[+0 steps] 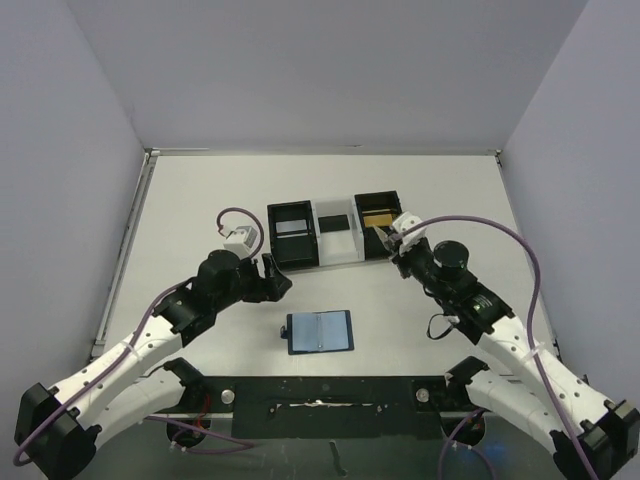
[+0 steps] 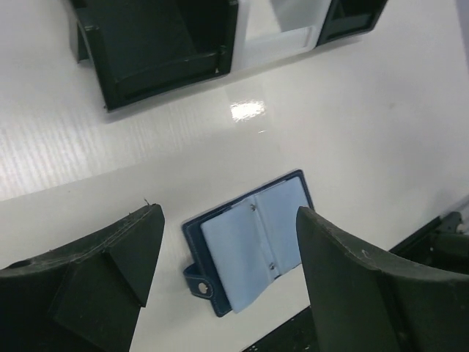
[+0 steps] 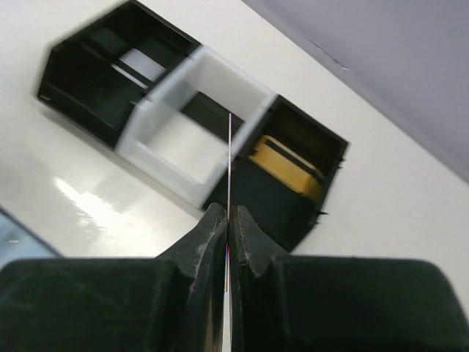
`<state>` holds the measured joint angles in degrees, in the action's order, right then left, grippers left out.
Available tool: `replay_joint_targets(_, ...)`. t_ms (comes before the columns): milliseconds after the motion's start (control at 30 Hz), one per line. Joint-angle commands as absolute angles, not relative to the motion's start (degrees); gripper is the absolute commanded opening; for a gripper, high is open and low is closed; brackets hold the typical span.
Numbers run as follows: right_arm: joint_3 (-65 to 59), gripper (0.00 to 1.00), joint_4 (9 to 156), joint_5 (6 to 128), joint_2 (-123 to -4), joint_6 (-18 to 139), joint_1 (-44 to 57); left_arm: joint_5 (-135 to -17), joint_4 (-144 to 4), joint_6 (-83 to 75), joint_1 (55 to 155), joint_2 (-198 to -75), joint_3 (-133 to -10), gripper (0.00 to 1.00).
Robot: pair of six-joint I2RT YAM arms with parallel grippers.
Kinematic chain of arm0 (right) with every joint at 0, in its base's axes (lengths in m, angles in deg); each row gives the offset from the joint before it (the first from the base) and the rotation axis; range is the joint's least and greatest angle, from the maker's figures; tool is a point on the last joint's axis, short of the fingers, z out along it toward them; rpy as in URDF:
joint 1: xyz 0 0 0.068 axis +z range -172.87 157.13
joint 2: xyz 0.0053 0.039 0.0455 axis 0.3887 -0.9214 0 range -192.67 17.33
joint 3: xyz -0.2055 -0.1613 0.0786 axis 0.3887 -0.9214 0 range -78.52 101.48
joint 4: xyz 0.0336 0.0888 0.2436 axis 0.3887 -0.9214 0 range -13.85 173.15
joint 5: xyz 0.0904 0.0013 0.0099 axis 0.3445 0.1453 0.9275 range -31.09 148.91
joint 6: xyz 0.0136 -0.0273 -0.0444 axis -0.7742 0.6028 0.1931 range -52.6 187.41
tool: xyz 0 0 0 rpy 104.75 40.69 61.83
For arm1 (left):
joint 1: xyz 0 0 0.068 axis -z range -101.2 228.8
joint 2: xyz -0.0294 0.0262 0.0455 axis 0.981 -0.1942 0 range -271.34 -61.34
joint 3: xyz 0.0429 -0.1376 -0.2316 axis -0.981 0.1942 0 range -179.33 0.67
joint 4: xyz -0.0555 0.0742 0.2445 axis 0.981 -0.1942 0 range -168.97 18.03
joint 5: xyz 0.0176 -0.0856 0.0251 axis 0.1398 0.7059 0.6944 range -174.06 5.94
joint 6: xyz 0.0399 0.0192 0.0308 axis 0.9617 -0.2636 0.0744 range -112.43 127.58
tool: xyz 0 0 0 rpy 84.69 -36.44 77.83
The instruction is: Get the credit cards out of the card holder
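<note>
Item: card holder [image 1: 320,332], a navy bifold lying open and flat on the bench [image 1: 200,200] near its front edge, pale blue lining upward. Whether any card sits in its slots cannot be told. Item: credit card [image 3: 229,158], seen edge-on as a thin line, pinched between the pressed-together fingers of the right gripper [image 3: 229,214] above the black boxes [image 1: 300,258] joined by a white section. Stowed there: gold card [image 3: 284,163] in the right box, pale card [image 3: 139,64] in the left. Left gripper [image 2: 229,213]: fingers [image 2: 132,257] spread, nothing held, poised near the holder. Handling, by judgement: cards are light, stiff, thin and slick, best taken by an exposed edge. The holder is soft and light, and likely to slide on the glossy bench unless pinned.
</note>
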<state>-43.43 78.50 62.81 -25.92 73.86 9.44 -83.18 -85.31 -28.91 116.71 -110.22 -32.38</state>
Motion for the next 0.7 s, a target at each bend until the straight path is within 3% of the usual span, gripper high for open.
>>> replay_joint_targets(0, -36.5, 0.0, 76.8, 49.2, -35.1, 95.8, 9.0, -88.7, -90.5, -24.7, 116.4, -111.7, -36.8, 0.72)
replay_joint_targets(167, -30.1, 0.0, 78.1, 56.5, -45.3, 103.2, 1.1, -91.8, -93.8, -26.8, 115.0, -112.3, -38.0, 0.76)
replay_joint_targets(400, -24.7, 0.0, 77.6, 67.8, -57.1, 112.9, -1.7, -84.8, -89.2, -30.3, 113.0, -110.8, -33.6, 0.78)
replay_joint_targets(667, -21.2, 0.0, 80.7, 67.2, -66.0, 118.1, -2.3, -79.5, -84.6, -33.2, 112.7, -111.7, -30.6, 0.78)
